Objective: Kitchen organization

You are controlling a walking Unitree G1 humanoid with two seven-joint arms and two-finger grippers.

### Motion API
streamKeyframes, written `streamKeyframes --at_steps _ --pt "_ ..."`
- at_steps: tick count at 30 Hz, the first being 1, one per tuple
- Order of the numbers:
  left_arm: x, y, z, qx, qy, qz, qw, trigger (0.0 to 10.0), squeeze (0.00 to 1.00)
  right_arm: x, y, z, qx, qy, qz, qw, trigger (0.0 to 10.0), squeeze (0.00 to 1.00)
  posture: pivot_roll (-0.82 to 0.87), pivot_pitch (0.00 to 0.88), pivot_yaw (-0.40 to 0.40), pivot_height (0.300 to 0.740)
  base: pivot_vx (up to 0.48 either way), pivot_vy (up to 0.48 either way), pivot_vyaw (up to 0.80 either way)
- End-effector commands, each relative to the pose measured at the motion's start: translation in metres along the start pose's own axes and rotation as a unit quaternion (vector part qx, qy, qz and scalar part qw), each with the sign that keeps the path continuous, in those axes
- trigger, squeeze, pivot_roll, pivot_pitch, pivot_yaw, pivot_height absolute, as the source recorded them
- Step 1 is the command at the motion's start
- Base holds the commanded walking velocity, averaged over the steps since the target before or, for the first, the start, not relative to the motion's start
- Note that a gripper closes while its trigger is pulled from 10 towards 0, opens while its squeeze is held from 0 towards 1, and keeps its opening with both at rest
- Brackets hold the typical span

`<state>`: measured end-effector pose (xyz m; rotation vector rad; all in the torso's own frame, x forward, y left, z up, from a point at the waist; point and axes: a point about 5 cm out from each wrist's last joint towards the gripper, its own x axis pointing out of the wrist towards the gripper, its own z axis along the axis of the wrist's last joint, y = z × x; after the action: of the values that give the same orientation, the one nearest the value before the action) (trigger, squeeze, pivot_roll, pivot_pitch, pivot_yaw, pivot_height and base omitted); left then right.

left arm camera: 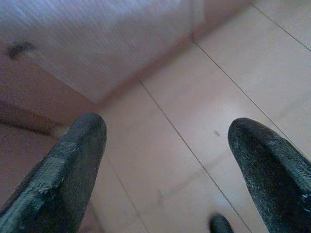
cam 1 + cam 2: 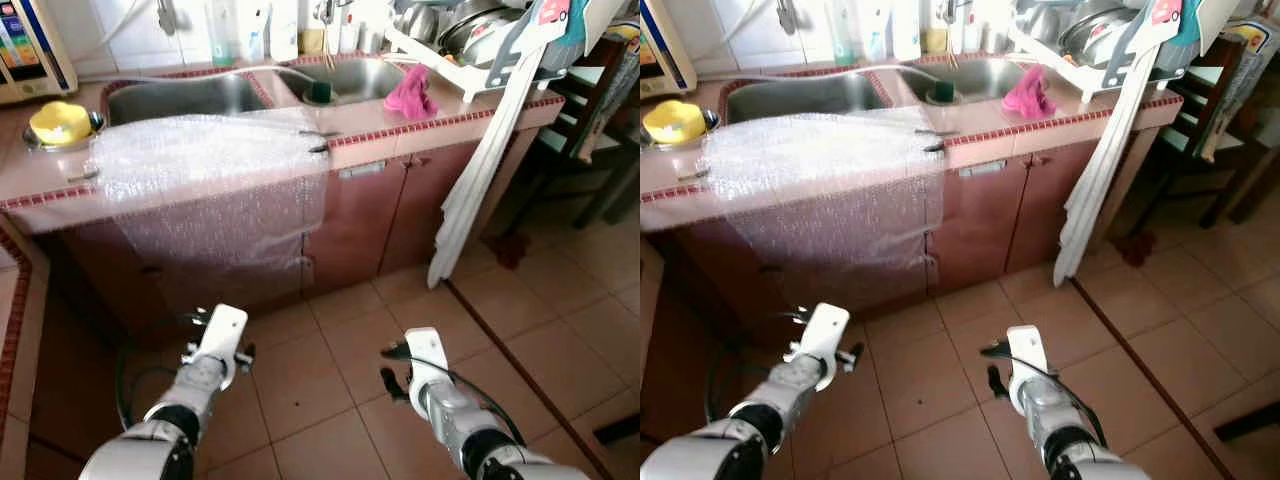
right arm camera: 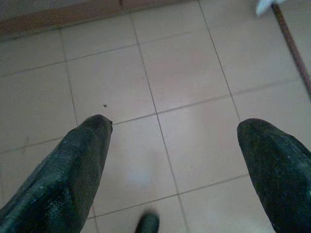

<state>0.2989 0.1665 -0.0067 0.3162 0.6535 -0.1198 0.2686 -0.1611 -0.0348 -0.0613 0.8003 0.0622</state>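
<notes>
A tiled counter (image 2: 440,125) with a double steel sink (image 2: 180,97) runs across in front of me. A sheet of clear bubble wrap (image 2: 210,170) lies on the counter and hangs down over the cabinet front. A pink cloth (image 2: 411,92) sits by the right basin, and a green sponge (image 2: 319,92) lies inside it. A yellow object (image 2: 60,122) rests in a bowl at the left. Both arms are held low, well short of the counter. My left gripper (image 1: 167,131) and right gripper (image 3: 175,128) are open over bare floor tiles, holding nothing.
A dish rack (image 2: 470,40) with pots stands at the counter's right end, and a long white cloth (image 2: 480,170) hangs from it to the floor. Dark chairs (image 2: 590,120) stand at the right. Brown cabinet doors (image 2: 370,215) are closed. Bottles line the wall behind the sink.
</notes>
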Motion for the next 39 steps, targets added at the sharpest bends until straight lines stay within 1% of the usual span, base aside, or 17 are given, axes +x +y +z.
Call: streamKeyframes --at_steps 1,2,6,10,12,17,21,25,29,30,31,34,37,39 --pt "0.001 -0.012 0.003 -0.003 -0.007 -0.019 1.000 10.0 0.00 -0.002 -0.016 0.000 0.021 0.002 -0.018 1.000 10.0 0.00 0.05 0.000 -0.029 0.740 0.398 0.000 0.00" --pt "0.000 -0.012 0.002 -0.003 -0.006 -0.020 1.000 10.0 0.00 -0.002 -0.019 0.001 0.027 -0.002 -0.021 0.999 10.0 0.00 0.05 0.000 -0.030 0.740 0.480 0.000 0.00" --pt "0.000 -0.014 0.001 -0.005 -0.002 -0.020 1.000 10.0 0.00 -0.001 -0.018 0.004 0.021 -0.004 -0.023 1.000 10.0 0.00 0.05 0.000 -0.034 0.740 0.394 0.000 0.00" --pt "0.001 -0.014 0.003 0.001 -0.004 -0.020 1.000 10.0 0.00 -0.001 -0.017 0.009 -0.006 -0.008 -0.016 1.000 10.0 0.00 0.06 0.000 -0.047 0.740 0.349 0.000 0.00" --pt "0.001 -0.014 0.004 -0.003 -0.007 -0.017 1.000 10.0 0.00 -0.001 -0.017 0.010 -0.006 -0.008 -0.015 1.000 10.0 0.00 0.06 0.000 -0.050 0.740 0.292 0.000 0.00" --pt "0.001 -0.009 0.004 -0.025 -0.003 -0.005 1.000 10.0 0.00 0.000 -0.018 0.015 -0.009 -0.014 -0.019 1.000 10.0 0.00 0.06 0.000 -0.042 0.740 0.000 0.000 0.56" --pt "0.001 -0.009 0.006 -0.022 -0.003 -0.006 1.000 10.0 0.00 0.000 -0.019 0.017 -0.004 -0.016 -0.022 1.000 10.0 0.00 0.05 0.000 -0.035 0.740 0.000 0.000 0.80" --pt "0.001 -0.008 0.006 -0.028 0.000 0.003 1.000 10.0 0.00 -0.001 -0.021 0.017 0.002 -0.017 -0.025 1.000 10.0 0.00 0.05 0.000 -0.034 0.740 0.000 0.000 0.80" --pt "0.001 -0.003 0.006 -0.038 0.003 0.018 0.999 10.0 0.00 -0.001 -0.022 0.018 0.003 -0.016 -0.026 1.000 10.0 0.00 0.04 0.000 -0.035 0.740 0.000 0.000 0.80" --pt "0.001 -0.002 0.006 -0.046 0.003 0.020 0.999 10.0 0.00 -0.001 -0.022 0.018 0.004 -0.017 -0.026 1.000 10.0 0.00 0.05 0.000 -0.036 0.740 0.000 0.000 0.80" --pt "0.001 0.001 0.006 -0.063 0.000 0.028 0.998 10.0 0.00 -0.001 -0.023 0.018 0.010 -0.018 -0.027 0.999 10.0 0.00 0.05 0.000 -0.036 0.740 0.000 0.000 0.46" --pt "0.001 0.007 0.010 -0.070 -0.012 0.041 0.997 10.0 0.00 -0.001 -0.024 0.019 0.013 -0.020 -0.031 0.999 10.0 0.00 0.05 0.000 -0.035 0.740 0.000 0.000 0.00" --pt "0.001 0.011 0.016 -0.047 -0.028 0.036 0.998 10.0 0.00 -0.001 -0.026 0.022 0.006 -0.028 -0.038 0.999 10.0 0.00 0.05 0.000 -0.030 0.740 0.000 0.000 0.00" --pt "0.001 0.013 0.018 -0.056 -0.035 0.031 0.997 10.0 0.00 -0.001 -0.028 0.026 0.005 -0.034 -0.042 0.999 10.0 0.00 0.05 0.000 -0.022 0.740 0.000 0.000 0.00"
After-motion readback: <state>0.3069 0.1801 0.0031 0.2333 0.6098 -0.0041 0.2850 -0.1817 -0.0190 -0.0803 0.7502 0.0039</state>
